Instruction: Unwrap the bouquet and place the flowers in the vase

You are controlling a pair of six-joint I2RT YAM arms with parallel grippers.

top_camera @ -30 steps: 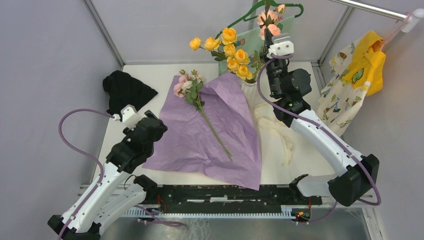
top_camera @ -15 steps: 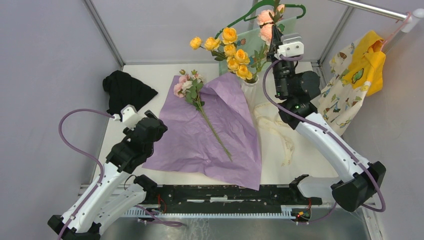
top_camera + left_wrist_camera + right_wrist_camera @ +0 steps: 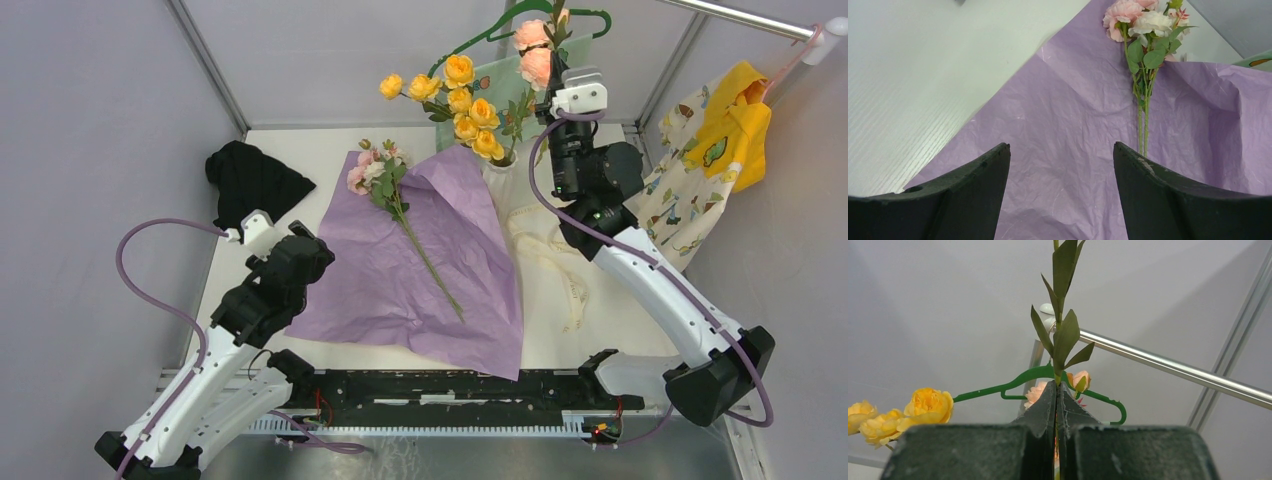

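Note:
The bouquet lies unwrapped: its purple paper (image 3: 400, 275) (image 3: 1073, 125) is spread flat mid-table. Two stems of pink and cream roses (image 3: 378, 172) (image 3: 1140, 20) rest on the paper. Yellow roses (image 3: 465, 105) (image 3: 928, 407) stand in the white vase (image 3: 498, 178), which is just right of a paper fold. My right gripper (image 3: 556, 72) (image 3: 1056, 390) is raised beside the vase and shut on a leafy green stem (image 3: 1063, 335) in front of the peach roses (image 3: 535, 55). My left gripper (image 3: 312, 248) (image 3: 1061, 150) hovers open over the paper's left part, holding nothing.
A black cloth (image 3: 255, 180) lies at the back left. Cream ribbon (image 3: 550, 260) trails over the table right of the paper. A green hanger (image 3: 590, 15) (image 3: 998, 388) and a yellow child's garment (image 3: 725, 135) hang from a metal rail (image 3: 1173, 367) at the back right.
My right gripper has risen and shifted right and back, carrying the leafy stem higher. The left arm has stayed still.

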